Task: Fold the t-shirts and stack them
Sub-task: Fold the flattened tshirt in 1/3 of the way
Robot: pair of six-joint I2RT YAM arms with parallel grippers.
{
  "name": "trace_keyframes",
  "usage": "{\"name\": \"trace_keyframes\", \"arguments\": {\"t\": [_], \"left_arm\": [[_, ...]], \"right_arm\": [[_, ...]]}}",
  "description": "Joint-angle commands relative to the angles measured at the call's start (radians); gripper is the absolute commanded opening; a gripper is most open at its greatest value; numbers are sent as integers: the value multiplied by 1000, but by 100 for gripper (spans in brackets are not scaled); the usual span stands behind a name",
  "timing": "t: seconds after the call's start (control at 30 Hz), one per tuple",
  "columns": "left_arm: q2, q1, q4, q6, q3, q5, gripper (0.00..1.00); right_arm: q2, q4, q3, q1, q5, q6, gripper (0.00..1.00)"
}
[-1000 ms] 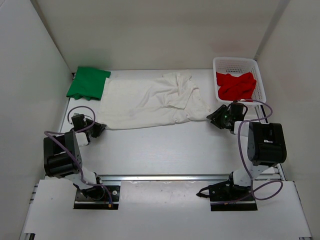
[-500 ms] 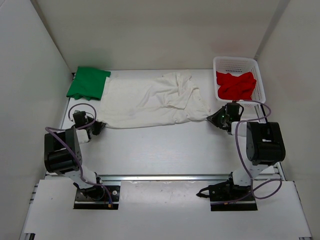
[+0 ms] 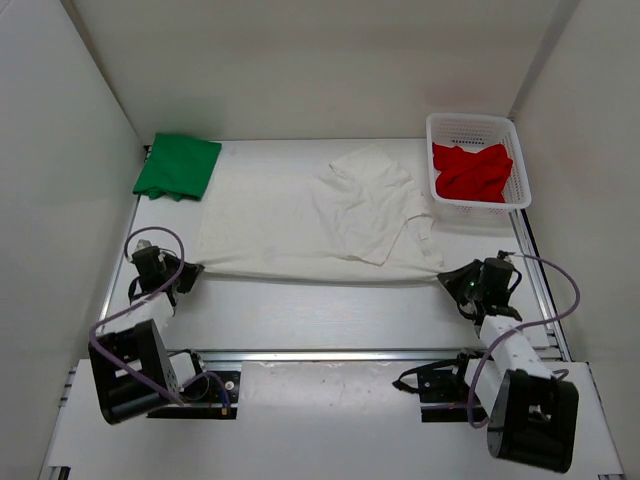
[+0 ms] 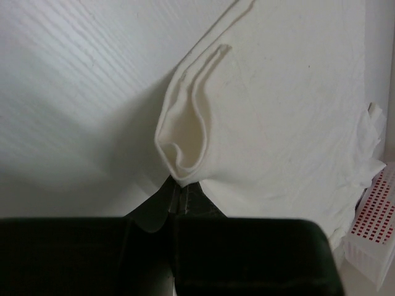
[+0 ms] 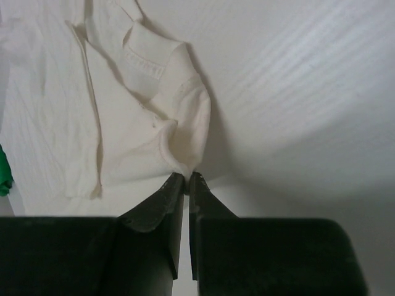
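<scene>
1. Top external view: white soft cloth t-shirt (image 3: 280, 215) lies spread on desk (image 3: 320, 310), between both end effectors.
2. Left end effector (image 3: 188, 270) pinched closed on its near-left corner.
3. Right end effector (image 3: 447, 281) pinched closed on near-right corner.

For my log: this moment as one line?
left hand, right hand: shut on white t-shirt; green t-shirt: folded; red t-shirt: in basket

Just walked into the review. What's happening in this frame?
Both arms are working the white t-shirt. The left gripper is shut on its near left corner and the right gripper on its near right corner, so the near edge runs straight between them. The shirt is mostly spread out, with its right part rumpled and not yet folded. The green t-shirt lies folded at the far left, and the red t-shirt sits bunched in the basket.
</scene>
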Motion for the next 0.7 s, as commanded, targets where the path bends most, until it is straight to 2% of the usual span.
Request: {"name": "trace_keyframes", "arguments": {"t": [0.0, 0.17, 0.27, 0.33, 0.5, 0.53, 0.57, 0.6, 0.63, 0.67], "left_arm": [[-121, 36, -133, 91, -33, 9, 0], [-352, -6, -336, 153, -76, -81, 0], [-389, 3, -457, 162, -80, -72, 0], [-386, 31, -491, 174, -88, -71, 0], [-379, 48, -531, 155, -68, -89, 18], [-380, 49, -547, 161, -56, -92, 29], [-373, 42, -551, 158, -35, -98, 55], [-371, 45, -551, 165, -16, -82, 75], [-374, 39, -546, 177, -4, -91, 83], [-370, 27, -557, 184, 40, -107, 93]], "right_arm": [[-125, -150, -56, -55, -9, -46, 0], [-221, -315, -56, -8, -52, -57, 0], [-284, -513, 6, 40, 63, -69, 0], [-301, -593, 49, 84, 75, -55, 0], [-305, -678, 97, 100, 124, -40, 0], [-304, -653, 100, 97, 111, -55, 14], [-300, -652, 112, 95, 109, -61, 20], [-295, -653, 141, 101, 123, -90, 34], [-301, -644, 149, 104, 131, -112, 53], [-294, -665, 204, 112, 150, -144, 60]]}}
